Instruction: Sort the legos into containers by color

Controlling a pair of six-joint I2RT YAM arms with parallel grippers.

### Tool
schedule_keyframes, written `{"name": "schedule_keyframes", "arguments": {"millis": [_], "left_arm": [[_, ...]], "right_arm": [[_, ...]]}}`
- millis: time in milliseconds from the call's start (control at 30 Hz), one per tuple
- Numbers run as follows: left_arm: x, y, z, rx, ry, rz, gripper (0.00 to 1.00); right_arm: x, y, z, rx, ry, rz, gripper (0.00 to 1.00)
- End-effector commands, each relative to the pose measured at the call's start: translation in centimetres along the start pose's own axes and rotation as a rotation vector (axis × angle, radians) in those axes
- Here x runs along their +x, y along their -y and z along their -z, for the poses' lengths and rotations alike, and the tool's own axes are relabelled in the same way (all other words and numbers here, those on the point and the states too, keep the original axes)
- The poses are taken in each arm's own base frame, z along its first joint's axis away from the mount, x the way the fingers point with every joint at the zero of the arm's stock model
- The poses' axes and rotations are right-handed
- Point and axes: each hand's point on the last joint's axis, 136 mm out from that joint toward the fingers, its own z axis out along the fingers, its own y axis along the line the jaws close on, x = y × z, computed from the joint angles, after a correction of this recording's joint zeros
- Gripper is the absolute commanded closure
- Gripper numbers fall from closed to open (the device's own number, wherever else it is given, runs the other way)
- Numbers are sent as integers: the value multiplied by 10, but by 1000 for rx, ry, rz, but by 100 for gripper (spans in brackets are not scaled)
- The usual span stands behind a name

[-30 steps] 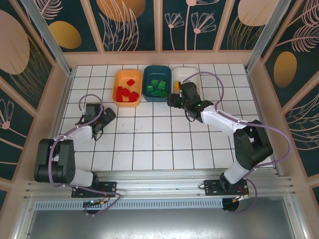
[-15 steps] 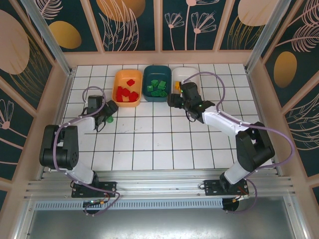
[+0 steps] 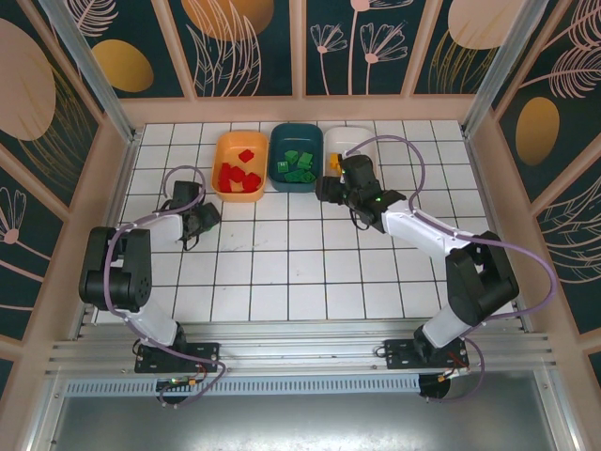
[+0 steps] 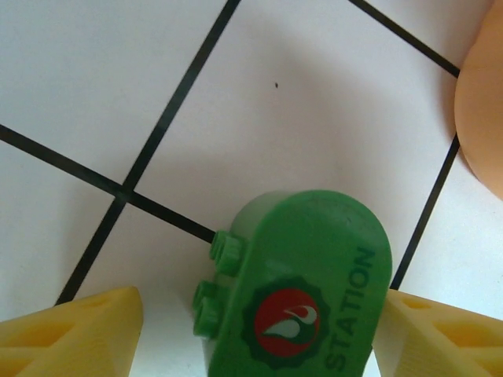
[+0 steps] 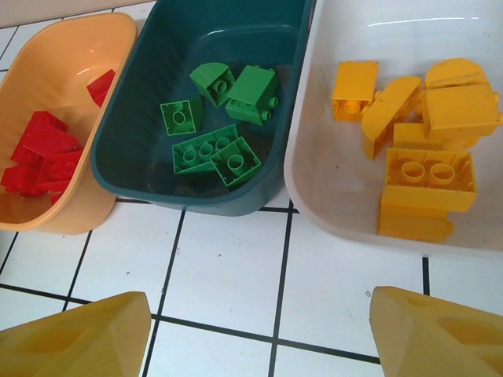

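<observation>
Legos are nearly all sorted, as far as I can see: one green brick (image 4: 302, 290), rounded and printed with a red emblem and the word STATION, lies loose on the white tiled table (image 3: 282, 263), just near and left of the orange tray (image 5: 78, 196). That tray holds the red bricks (image 5: 39, 149), the dark teal tray (image 5: 236, 39) beside it holds several green bricks (image 5: 216, 153), and the white tray (image 5: 338, 181) on the right holds the yellow-orange bricks (image 5: 428, 177). I judge the loose green brick to be what is left, and it belongs in the teal tray. My left arm is folded back and reaches low to the table, and my left gripper (image 3: 200, 222) straddles that brick, jaws open, one finger against its side and the other a little apart. My right arm stretches forward, and my right gripper (image 3: 331, 188) hangs wide open and empty just before the teal and white trays.
</observation>
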Motion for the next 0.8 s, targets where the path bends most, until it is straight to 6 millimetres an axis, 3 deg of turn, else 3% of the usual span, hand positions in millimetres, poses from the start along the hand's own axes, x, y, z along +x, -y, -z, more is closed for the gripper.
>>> {"name": "schedule_keyframes", "arguments": {"millis": [0,67,100,267,500,567,700,767], "left_arm": [[-3,3,-1,-23,-5,-42,29],[-7,8,-3,-21,1,-49,32],[-3,5,-12,-36,-21,-54,37],[-7,6,-18,-52,-20,-67,57],[1,27,-4,-10,-18,-111,70],[9,42,2,14,-26,-135,71],[21,95,34,140,-13,-195,71],[22,132,51,217,5,-240,72]], "right_arm": [[-3,-5,1,-12,4,3,25],[-2,-4,2,-7,3,8,25],[-3,-4,4,-4,5,11,26],[-1,1,7,12,5,16,26],[-1,3,11,9,15,13,26],[-1,5,11,1,19,1,26],[3,2,13,-34,17,-27,27],[-2,21,15,-12,33,-73,28]]}}
